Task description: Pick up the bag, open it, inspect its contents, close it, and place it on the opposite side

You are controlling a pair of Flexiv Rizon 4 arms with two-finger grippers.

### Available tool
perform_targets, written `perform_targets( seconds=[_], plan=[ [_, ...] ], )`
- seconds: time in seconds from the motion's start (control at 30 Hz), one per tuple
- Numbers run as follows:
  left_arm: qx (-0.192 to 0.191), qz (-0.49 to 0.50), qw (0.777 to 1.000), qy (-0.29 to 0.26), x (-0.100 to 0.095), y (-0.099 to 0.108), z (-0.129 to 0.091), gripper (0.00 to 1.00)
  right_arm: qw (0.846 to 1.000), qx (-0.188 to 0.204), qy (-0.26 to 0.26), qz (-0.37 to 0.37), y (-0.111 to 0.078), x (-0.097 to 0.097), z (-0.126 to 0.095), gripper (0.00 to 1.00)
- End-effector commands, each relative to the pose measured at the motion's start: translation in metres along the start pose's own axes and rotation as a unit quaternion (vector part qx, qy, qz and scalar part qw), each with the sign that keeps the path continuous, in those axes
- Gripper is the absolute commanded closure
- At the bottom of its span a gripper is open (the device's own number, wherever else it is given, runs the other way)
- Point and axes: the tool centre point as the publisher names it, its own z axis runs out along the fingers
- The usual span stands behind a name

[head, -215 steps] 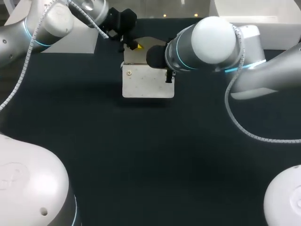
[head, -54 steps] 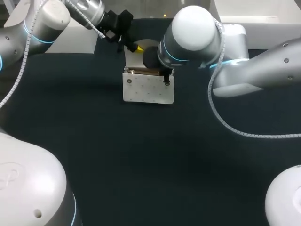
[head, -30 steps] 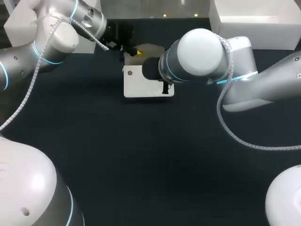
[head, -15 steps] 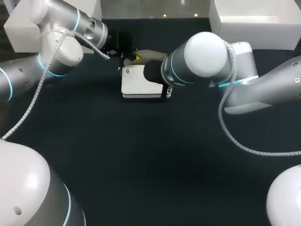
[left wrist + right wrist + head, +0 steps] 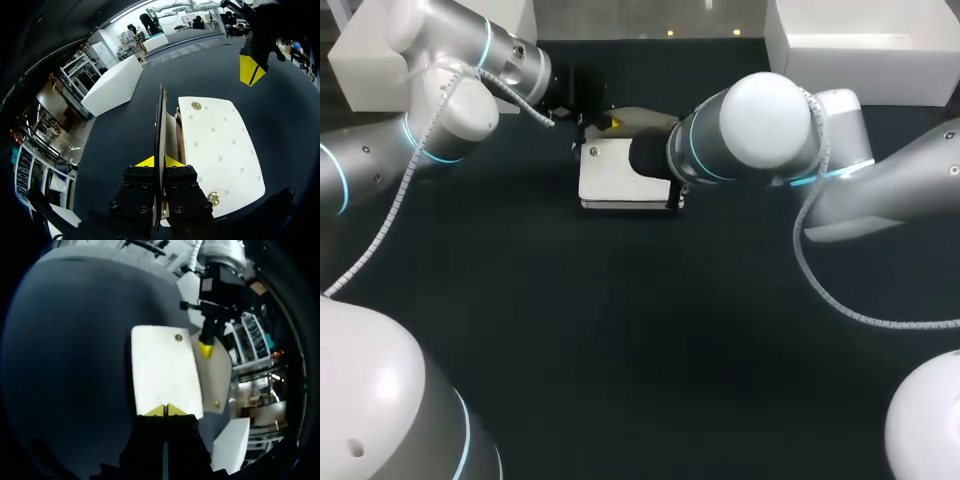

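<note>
The white quilted bag (image 5: 620, 178) lies flat on the dark table, its brass stud toward my left arm. Its beige flap (image 5: 645, 118) stands up behind it. My left gripper (image 5: 610, 122) is shut on that flap; in the left wrist view the flap (image 5: 161, 115) runs edge-on between the yellow tips of the left gripper (image 5: 159, 161), beside the bag (image 5: 220, 145). My right gripper (image 5: 165, 410) is shut, tips together over the near edge of the bag (image 5: 162, 370), with nothing seen between them. In the head view it is hidden under its own wrist.
A white block (image 5: 360, 70) stands at the back left and a larger white box (image 5: 860, 45) at the back right. The dark tabletop (image 5: 640, 330) stretches wide toward the front.
The bag has sunk flatter onto the table and shifted slightly left, and the flap came lower. The right gripper's fingers have stayed closed together. My left arm swung further in.
</note>
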Motion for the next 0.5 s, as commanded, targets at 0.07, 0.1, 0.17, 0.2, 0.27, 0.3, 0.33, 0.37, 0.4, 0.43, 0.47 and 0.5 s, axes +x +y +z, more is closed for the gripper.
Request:
perform_targets(
  seconds=[0.07, 0.1, 0.17, 0.2, 0.27, 0.3, 0.33, 0.37, 0.4, 0.43, 0.47, 0.5],
  plan=[
    [0.004, 0.01, 1.0, 0.001, -0.004, 0.014, 0.007, 1.0, 0.999, 0.033, -0.011, -0.02, 0.009, 0.023, 0.006, 1.0],
    [0.003, 0.01, 1.0, 0.0, -0.004, 0.015, 0.007, 1.0, 0.999, 0.036, -0.012, -0.023, 0.009, 0.025, 0.006, 1.0],
    [0.006, 0.014, 1.0, 0.0, -0.004, 0.016, 0.008, 1.0, 0.998, 0.043, -0.017, -0.03, 0.008, 0.029, 0.008, 1.0],
    [0.006, 0.015, 1.0, 0.001, -0.004, 0.017, 0.008, 1.0, 0.998, 0.044, -0.019, -0.033, 0.008, 0.031, 0.009, 1.0],
    [0.007, 0.023, 1.0, 0.0, -0.004, 0.018, 0.009, 1.0, 0.998, 0.049, -0.026, -0.041, 0.009, 0.034, 0.011, 1.0],
    [0.007, 0.024, 1.0, 0.0, -0.004, 0.019, 0.01, 1.0, 0.997, 0.05, -0.028, -0.043, 0.009, 0.035, 0.012, 1.0],
    [0.008, 0.027, 1.0, 0.0, -0.004, 0.02, 0.01, 1.0, 0.997, 0.05, -0.03, -0.044, 0.009, 0.036, 0.013, 1.0],
    [0.006, 0.027, 1.0, 0.0, -0.003, 0.02, 0.011, 1.0, 0.997, 0.051, -0.031, -0.045, 0.009, 0.038, 0.014, 1.0],
    [0.004, 0.028, 1.0, 0.001, -0.003, 0.02, 0.012, 1.0, 0.997, 0.053, -0.034, -0.047, 0.009, 0.039, 0.016, 1.0],
    [0.006, 0.031, 1.0, 0.003, -0.002, 0.021, 0.013, 1.0, 0.997, 0.055, -0.036, -0.049, 0.009, 0.04, 0.018, 1.0],
    [0.006, 0.032, 0.999, 0.005, -0.001, 0.021, 0.014, 1.0, 0.997, 0.055, -0.036, -0.049, 0.009, 0.041, 0.019, 0.87],
    [0.005, 0.035, 0.999, 0.007, -0.001, 0.021, 0.014, 1.0, 0.996, 0.056, -0.037, -0.051, 0.009, 0.043, 0.02, 0.67]
  ],
)
